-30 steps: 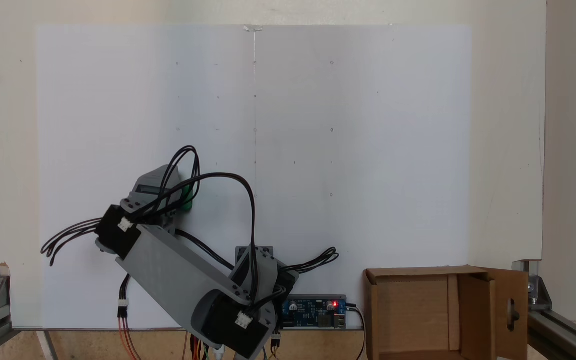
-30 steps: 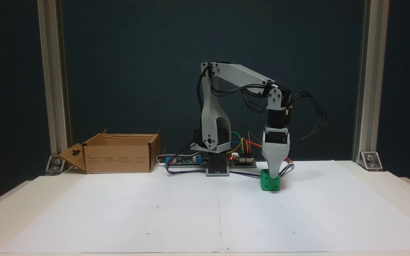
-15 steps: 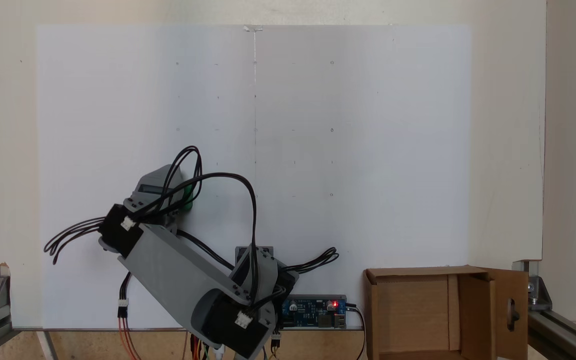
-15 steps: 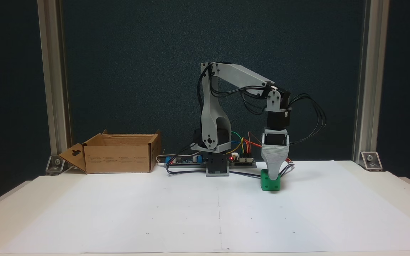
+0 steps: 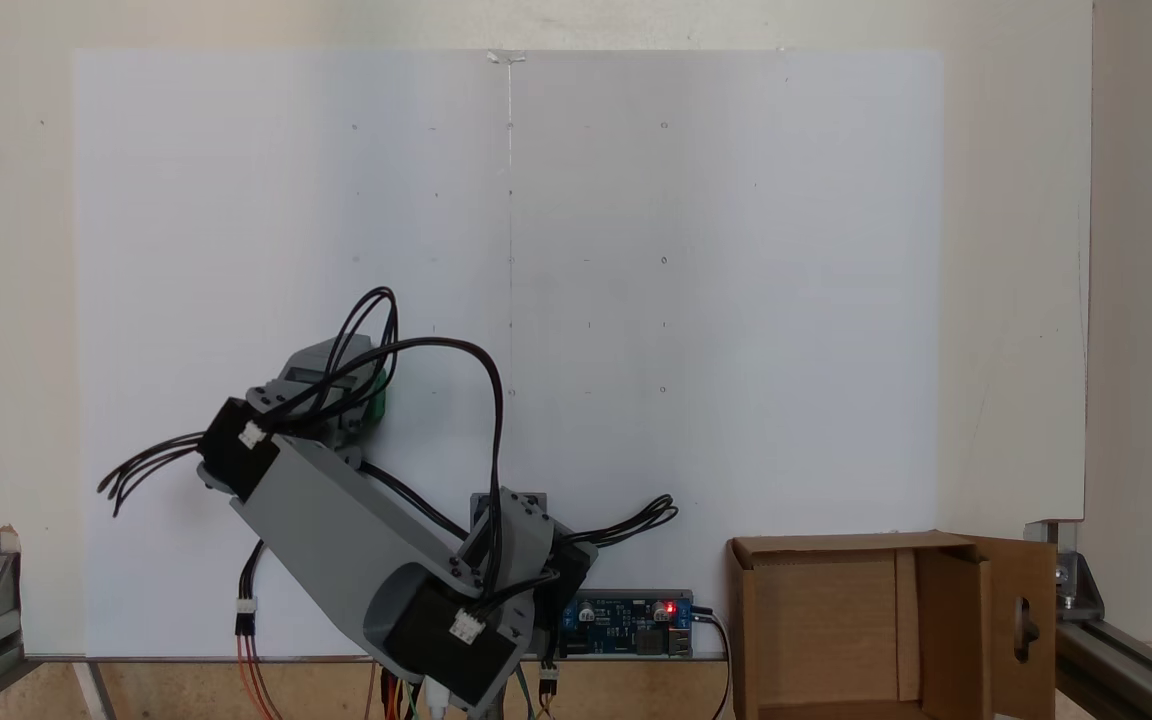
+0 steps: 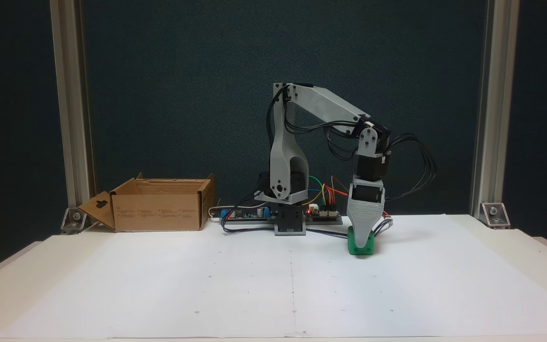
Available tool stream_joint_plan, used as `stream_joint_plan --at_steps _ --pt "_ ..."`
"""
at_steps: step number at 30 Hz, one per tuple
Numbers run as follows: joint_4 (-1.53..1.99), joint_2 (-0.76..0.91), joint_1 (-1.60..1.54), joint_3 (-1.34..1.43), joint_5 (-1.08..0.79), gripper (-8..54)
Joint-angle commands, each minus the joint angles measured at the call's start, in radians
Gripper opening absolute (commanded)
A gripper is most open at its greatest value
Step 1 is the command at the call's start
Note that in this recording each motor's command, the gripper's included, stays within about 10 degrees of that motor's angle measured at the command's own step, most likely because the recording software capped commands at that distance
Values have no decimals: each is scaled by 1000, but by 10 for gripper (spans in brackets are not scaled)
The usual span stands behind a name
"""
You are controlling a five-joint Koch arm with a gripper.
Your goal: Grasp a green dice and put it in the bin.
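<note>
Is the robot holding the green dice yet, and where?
Cannot tell. The gripper is down over the dice, which sits on the paper.

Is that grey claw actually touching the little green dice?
Cannot tell. In a fixed view the gripper overlaps the green dice's top; in both fixed views at least one tip is hidden, so no contact or gap shows plainly.

green dice on paper, cardboard bin apart

One green dice, one cardboard bin, one robot arm, and two circuit boards.
</note>
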Motion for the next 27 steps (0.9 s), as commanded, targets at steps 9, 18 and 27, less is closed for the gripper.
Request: stream_joint_plan --at_steps 9,18,27 --pt "3 -14 18 -3 -31 403" --pt "2 -28 18 0 -34 381" --pt "2 -32 18 2 -34 332"
